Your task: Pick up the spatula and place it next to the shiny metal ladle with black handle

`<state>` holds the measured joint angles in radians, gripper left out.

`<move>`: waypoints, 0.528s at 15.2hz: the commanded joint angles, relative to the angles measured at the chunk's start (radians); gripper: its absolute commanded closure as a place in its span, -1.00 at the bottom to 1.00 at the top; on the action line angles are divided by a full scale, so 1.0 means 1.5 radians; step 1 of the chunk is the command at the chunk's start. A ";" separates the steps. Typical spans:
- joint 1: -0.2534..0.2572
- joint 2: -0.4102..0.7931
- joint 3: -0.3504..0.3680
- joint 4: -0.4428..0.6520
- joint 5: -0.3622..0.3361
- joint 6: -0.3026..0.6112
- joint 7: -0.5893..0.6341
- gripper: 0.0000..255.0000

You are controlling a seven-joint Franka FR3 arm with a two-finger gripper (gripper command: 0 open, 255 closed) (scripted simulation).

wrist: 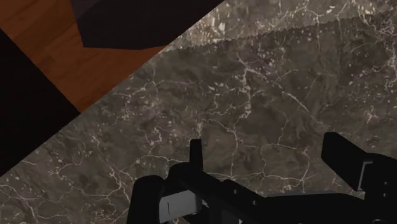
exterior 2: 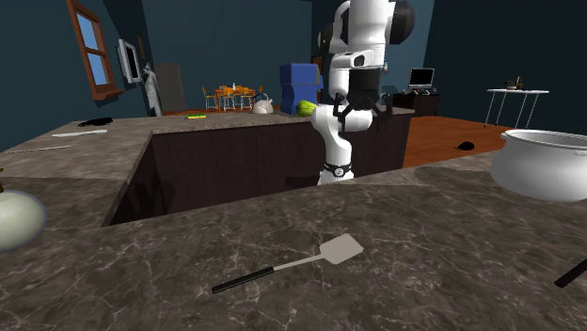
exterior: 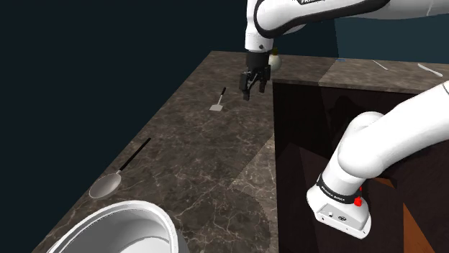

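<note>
Dark veined marble counter (exterior 2: 442, 235); teal walls (exterior 2: 235, 38); wood-framed window (exterior 2: 94, 42) on the second exterior view's left; wooden floor (exterior 2: 433, 152) beyond; small dining table (exterior 2: 232, 92) far back.

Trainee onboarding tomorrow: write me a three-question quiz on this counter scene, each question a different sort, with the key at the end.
1. True or false: the gripper is holding the spatula.
2. Which lies nearest the ladle? A the white bowl; B the spatula; C the gripper.
3. Fill in: the spatula lies flat on the dark veined ____.
Key: 1 false, it is open and empty; 2 A; 3 countertop.
</note>
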<state>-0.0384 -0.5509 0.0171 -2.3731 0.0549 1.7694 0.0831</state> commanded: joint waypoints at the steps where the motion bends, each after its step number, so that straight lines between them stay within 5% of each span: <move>1: -0.011 0.053 0.009 0.024 0.001 0.037 0.043 -1.00; 8: -0.044 0.224 0.029 0.116 -0.011 0.133 0.189 -1.00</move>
<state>-0.0960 -0.2503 0.0589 -2.2134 0.0431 1.9437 0.3338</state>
